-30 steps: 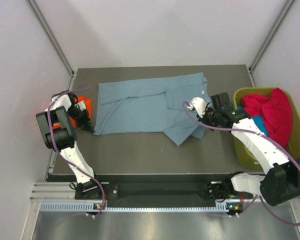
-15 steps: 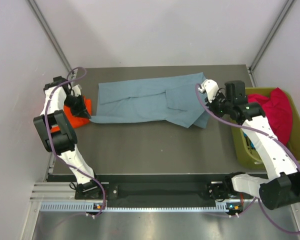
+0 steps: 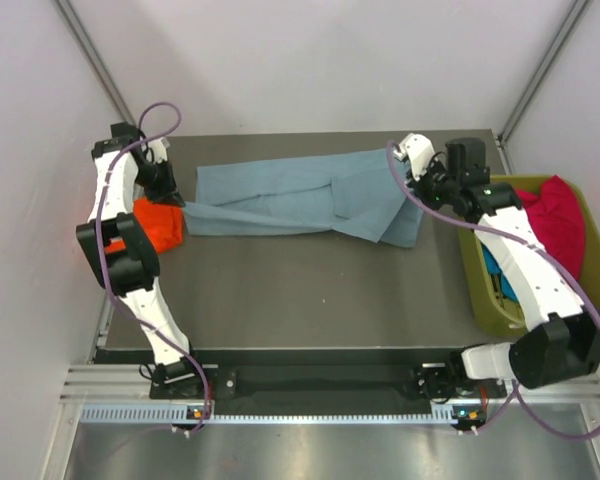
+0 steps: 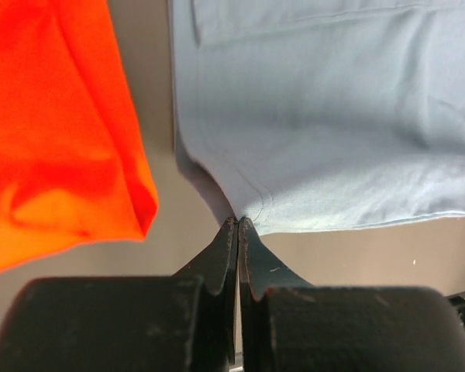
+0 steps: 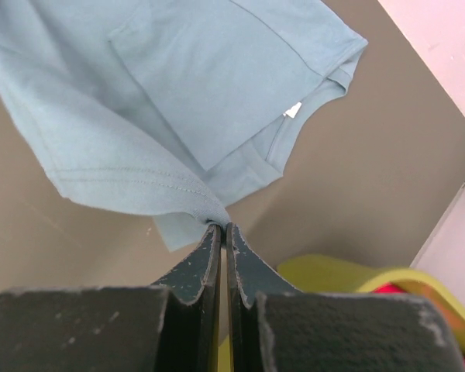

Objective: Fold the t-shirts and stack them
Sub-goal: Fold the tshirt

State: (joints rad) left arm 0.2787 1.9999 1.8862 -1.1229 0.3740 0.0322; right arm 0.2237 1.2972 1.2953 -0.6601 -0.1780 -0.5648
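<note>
The grey-blue t-shirt (image 3: 280, 195) lies across the far half of the table, its near edge lifted and drawn back over itself. My left gripper (image 3: 183, 206) is shut on its left hem corner (image 4: 252, 209), fingertips together (image 4: 238, 221). My right gripper (image 3: 418, 200) is shut on the right hem, and the cloth (image 5: 163, 85) hangs from its tips (image 5: 222, 226). A folded orange-red t-shirt (image 3: 158, 225) (image 4: 54, 132) sits at the table's left edge, just beside the left gripper. The crimson-pink t-shirt (image 3: 555, 225) and a bit of the teal one (image 3: 493, 262) are in the bin.
The olive-green bin (image 3: 500, 320) stands off the table's right side, under the right arm; its rim (image 5: 333, 275) shows in the right wrist view. White walls and metal struts close in the back and sides. Dark table surface (image 3: 300, 290) shows in front of the shirt.
Both grippers have moved toward the far edge with the shirt's near hem, folding the grey-blue shirt lengthwise into a narrower band. The left arm still passes over the orange-red shirt.
</note>
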